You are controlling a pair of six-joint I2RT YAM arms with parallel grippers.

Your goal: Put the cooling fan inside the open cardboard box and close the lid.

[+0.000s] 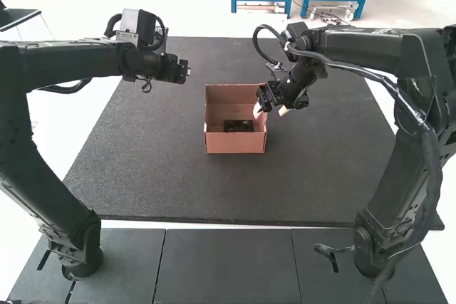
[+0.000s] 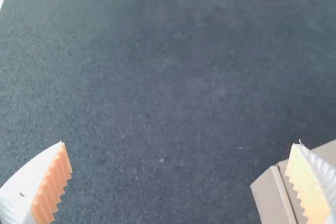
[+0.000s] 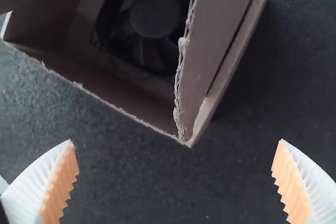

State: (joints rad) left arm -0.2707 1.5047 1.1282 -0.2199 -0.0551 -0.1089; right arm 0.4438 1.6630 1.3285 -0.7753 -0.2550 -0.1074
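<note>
The cooling fan (image 3: 152,19) already lies inside the cardboard box (image 1: 235,142) in the middle of the black mat (image 1: 135,154), the box top is still open, and the left gripper (image 1: 187,71) and right gripper (image 1: 271,106) gape wide, holding nothing.

Black left arm (image 1: 64,58), black right arm (image 1: 385,44), looped cables (image 1: 257,39), white ribbed fingers (image 3: 26,195), orange toothed pads (image 3: 58,182)

High overview, two downward close-ups sharing box (image 1: 235,129)
</note>
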